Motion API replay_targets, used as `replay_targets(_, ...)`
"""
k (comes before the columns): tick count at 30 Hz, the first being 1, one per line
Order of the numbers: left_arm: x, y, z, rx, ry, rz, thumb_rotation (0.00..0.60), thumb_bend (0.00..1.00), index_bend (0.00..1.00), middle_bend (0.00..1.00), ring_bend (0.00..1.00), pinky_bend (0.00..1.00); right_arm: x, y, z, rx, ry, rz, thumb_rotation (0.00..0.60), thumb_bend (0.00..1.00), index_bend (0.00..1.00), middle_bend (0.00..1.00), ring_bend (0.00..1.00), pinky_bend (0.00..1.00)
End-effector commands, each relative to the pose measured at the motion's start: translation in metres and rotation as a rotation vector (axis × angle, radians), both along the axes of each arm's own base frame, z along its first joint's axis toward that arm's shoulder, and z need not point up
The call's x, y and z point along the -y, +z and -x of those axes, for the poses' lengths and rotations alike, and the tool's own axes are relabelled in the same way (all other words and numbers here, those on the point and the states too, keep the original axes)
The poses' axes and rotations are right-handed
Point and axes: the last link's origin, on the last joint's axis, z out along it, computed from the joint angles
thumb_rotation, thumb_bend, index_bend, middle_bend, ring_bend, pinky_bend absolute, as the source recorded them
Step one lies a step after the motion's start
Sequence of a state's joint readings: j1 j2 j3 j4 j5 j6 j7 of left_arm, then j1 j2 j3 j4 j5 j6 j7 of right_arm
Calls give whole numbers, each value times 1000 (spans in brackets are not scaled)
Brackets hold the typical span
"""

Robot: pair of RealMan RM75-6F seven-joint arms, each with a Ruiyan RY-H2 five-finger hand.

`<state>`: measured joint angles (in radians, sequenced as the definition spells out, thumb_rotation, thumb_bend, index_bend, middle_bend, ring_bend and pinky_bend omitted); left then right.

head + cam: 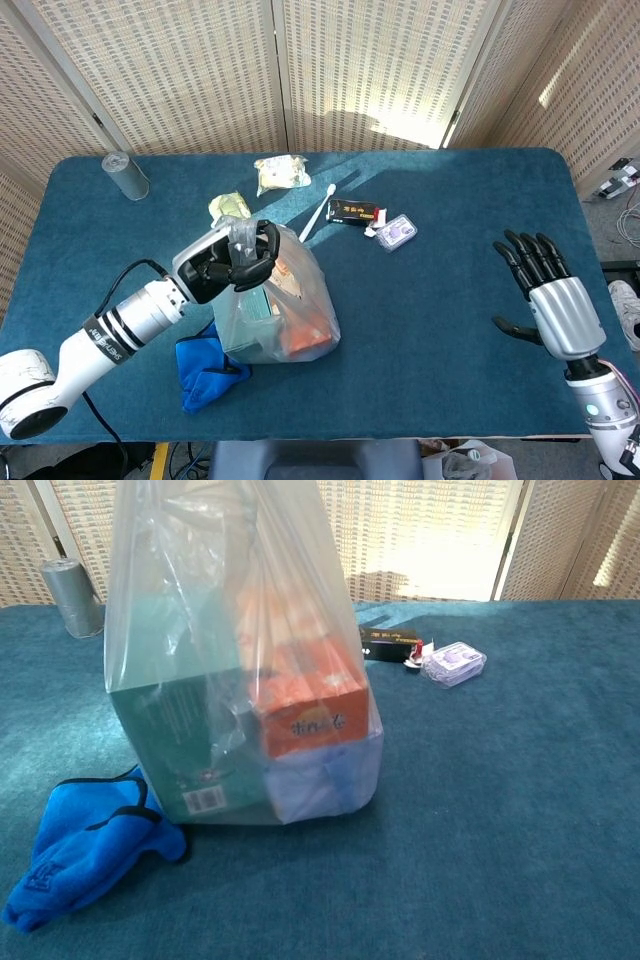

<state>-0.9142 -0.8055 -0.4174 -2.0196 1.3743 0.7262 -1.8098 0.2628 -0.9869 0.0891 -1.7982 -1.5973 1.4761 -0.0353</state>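
On the far left of the table point(440, 330) I see a grey can point(124, 175) standing upright, well apart from everything else. Nearer to me, my left hand point(232, 263) has its fingers curled tight around the gathered top of the clear plastic bag point(240, 680), pinching the film closed in its grip. The bag hangs just off the table, left of the middle; through it I make out a green box point(170, 730) on its left, an orange box point(305, 715) beside that and something pale below. A blue cloth point(85, 845) lies crumpled at the bag's near left corner, just beside it. Beyond the bag lie two small wrapped packets, a white spoon point(317, 214), a black packet point(356, 211) and a small clear case point(397, 232). Far right, my right hand point(555, 300) is over the table's right edge, fingers spread and holding nothing.
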Motion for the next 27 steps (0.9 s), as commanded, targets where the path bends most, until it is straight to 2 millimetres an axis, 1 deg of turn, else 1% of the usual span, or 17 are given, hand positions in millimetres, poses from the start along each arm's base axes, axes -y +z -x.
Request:
replay_targets(1,0,7,-4,19,10,-2,600,244,535,797,882,921,-2,-1,4,6,-13,-2,600,0,0,0,0,0)
replay_targets(7,-4,26,-12,52,38,3,600,243,467,756,844,921,-8,-5,13,25,-37,-5,600,0,0,0,0,0)
replay_targets(12,-9,37,-18,53,72,18,600,243,415,737,818,921,-11,-6,16,35,-46,-4,600,0,0,0,0,0)
replay_targets(19,-7,45,-26,91,74,40,600,243,351,717,803,921,-14,-8,20,47,-64,-4,600,0,0,0,0,0)
replay_targets(27,-8,50,-32,111,135,85,600,243,301,711,801,925,-15,-10,21,52,-69,-3,600,0,0,0,0,0)
